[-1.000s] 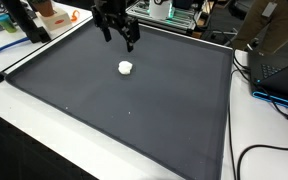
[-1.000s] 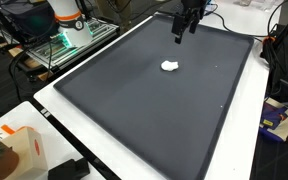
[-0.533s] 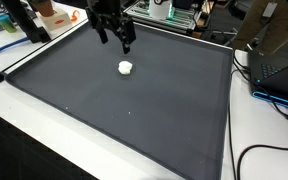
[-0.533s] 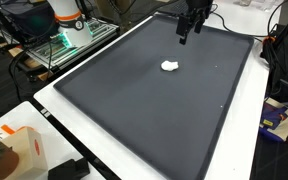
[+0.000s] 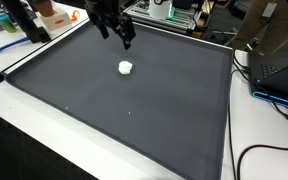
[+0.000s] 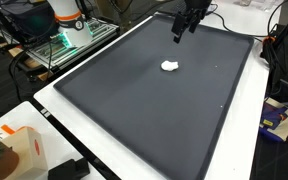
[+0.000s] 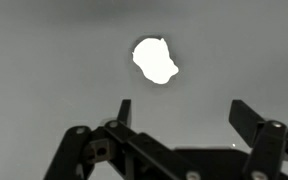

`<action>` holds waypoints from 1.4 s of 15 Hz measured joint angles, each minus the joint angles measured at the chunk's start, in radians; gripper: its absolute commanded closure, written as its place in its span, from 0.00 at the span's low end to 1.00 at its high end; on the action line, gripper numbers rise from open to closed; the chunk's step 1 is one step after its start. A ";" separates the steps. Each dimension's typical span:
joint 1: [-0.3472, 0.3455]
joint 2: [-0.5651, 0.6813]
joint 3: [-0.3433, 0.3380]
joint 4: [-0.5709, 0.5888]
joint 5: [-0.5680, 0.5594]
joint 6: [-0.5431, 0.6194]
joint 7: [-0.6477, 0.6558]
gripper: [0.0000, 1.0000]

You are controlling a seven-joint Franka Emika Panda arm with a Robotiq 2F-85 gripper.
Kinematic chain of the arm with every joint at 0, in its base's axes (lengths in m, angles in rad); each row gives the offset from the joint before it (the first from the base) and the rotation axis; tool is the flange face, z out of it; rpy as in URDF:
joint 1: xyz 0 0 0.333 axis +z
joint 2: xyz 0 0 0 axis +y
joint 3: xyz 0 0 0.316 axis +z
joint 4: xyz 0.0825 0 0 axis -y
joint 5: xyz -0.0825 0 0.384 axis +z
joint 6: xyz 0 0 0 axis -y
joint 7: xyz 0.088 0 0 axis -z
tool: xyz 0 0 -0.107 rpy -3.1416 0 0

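Wrist view shows the small white crumpled lump (image 7: 155,60), soft-looking like wadded paper or tissue, lying on the flat dark grey mat (image 7: 44,60). It sits beyond the tips of the black two-fingered gripper (image 7: 181,110), whose jaws are spread wide with nothing between them. The lump is off the midline, nearer one finger than the other.

In both exterior views the gripper (image 5: 120,40) (image 6: 180,33) hangs above the far part of the mat (image 5: 164,110) (image 6: 154,110). It is near the lump (image 5: 126,68) (image 6: 170,66) but clearly apart from it and not directly over it.

My reading is an approach stage: no contact, nothing held. A grasp from this pose would call for shifting sideways until the lump sits between the fingers. The gripper would then descend close to the mat before the jaws come together, gently, since the lump looks light and easy to nudge away.
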 measured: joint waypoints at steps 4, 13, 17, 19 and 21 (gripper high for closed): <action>-0.005 0.029 0.000 0.050 0.008 -0.049 0.000 0.00; -0.068 0.174 -0.004 0.284 0.067 -0.228 0.000 0.00; -0.073 0.239 -0.004 0.399 0.075 -0.315 0.001 0.00; -0.073 0.259 -0.004 0.434 0.079 -0.328 0.001 0.00; -0.073 0.267 -0.004 0.447 0.080 -0.331 0.001 0.00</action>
